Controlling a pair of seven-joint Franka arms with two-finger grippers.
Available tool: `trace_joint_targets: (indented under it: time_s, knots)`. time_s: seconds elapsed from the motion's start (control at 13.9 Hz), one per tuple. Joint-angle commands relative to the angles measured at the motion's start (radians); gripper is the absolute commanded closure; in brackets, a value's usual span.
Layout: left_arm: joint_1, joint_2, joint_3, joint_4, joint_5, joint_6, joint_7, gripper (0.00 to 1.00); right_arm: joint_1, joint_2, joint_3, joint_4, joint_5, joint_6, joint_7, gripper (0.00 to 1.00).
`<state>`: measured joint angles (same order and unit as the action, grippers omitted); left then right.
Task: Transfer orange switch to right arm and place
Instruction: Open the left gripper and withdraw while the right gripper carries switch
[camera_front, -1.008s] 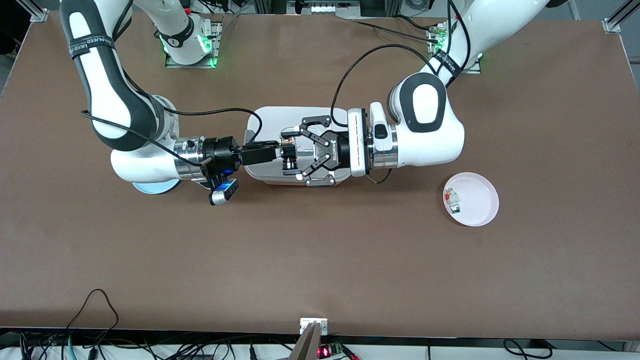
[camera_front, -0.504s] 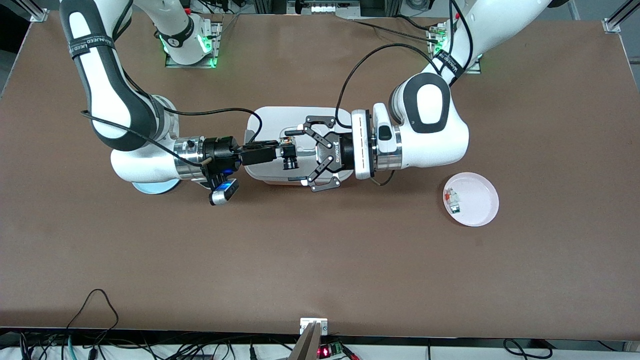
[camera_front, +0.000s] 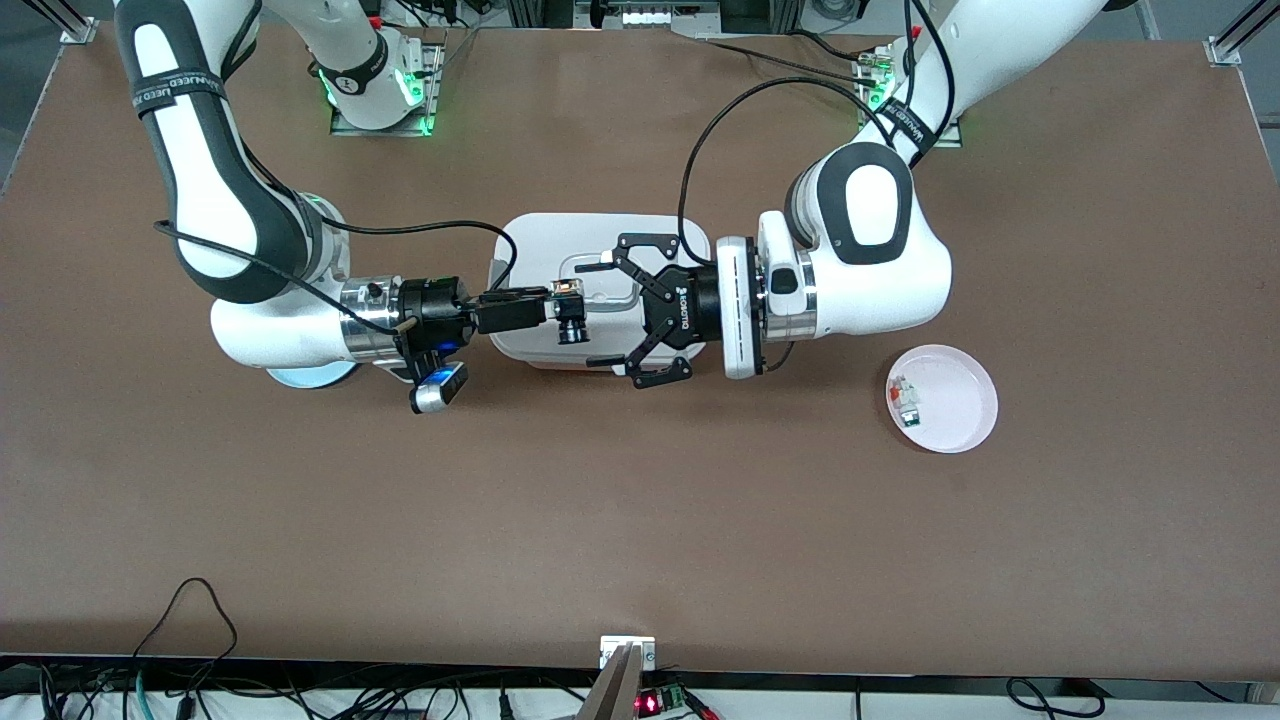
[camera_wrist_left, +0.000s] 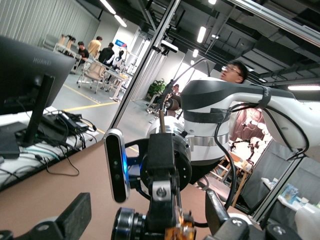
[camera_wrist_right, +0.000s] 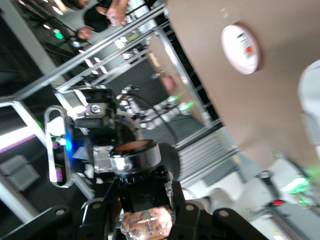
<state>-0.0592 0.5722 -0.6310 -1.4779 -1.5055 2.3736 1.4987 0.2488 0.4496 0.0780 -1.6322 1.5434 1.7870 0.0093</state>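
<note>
Right hand (camera_front: 556, 308): gripped the orange switch (camera_front: 570, 314) over the white box (camera_front: 540, 240), ready to place it.
Left hand (camera_front: 610, 312): wide, empty, just beside the switch after the handover.

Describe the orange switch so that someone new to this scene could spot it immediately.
Start at the white tray in the middle of the table, between the two arms. Over it, the right gripper, slim and black, is shut on the orange switch, while the left gripper is open beside it. The switch is a tiny black cylinder with a tan-orange end, unlike the white, red and green parts on the pink plate.
</note>
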Motion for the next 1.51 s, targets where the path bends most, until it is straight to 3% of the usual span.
trace_joint_targets:
  time_s: [0.0, 0.14, 0.5, 0.79, 1.08, 1.15, 1.44]
  knots:
    - [0.004, -0.02, 0.025, -0.041, 0.045, 0.004, -0.125, 0.0, -0.032, -0.031, 0.002, 0.012, -0.158, -0.014, -0.029, 0.86]
    - [0.002, -0.02, 0.051, -0.041, 0.12, 0.006, -0.219, 0.0, -0.052, -0.06, 0.0, 0.012, -0.302, -0.046, -0.07, 0.86]
    - [0.005, -0.017, 0.111, -0.045, 0.454, -0.008, -0.553, 0.0, -0.097, -0.155, 0.0, 0.0, -0.801, -0.155, -0.227, 0.86]
    - [0.036, -0.023, 0.181, -0.078, 0.739, -0.164, -0.734, 0.0, -0.111, -0.248, 0.0, -0.072, -1.142, -0.159, -0.449, 0.86]
    - [0.039, -0.057, 0.231, -0.07, 1.084, -0.373, -1.05, 0.0, -0.135, -0.354, -0.001, -0.22, -1.376, -0.089, -0.742, 0.86]
    - [0.042, -0.066, 0.231, -0.061, 1.167, -0.422, -1.124, 0.0, -0.157, -0.382, -0.001, -0.283, -1.396, -0.042, -0.814, 0.86]
    - [0.058, -0.075, 0.244, -0.009, 1.319, -0.575, -1.273, 0.0, -0.27, -0.396, -0.001, -0.467, -1.425, 0.184, -1.162, 0.88]
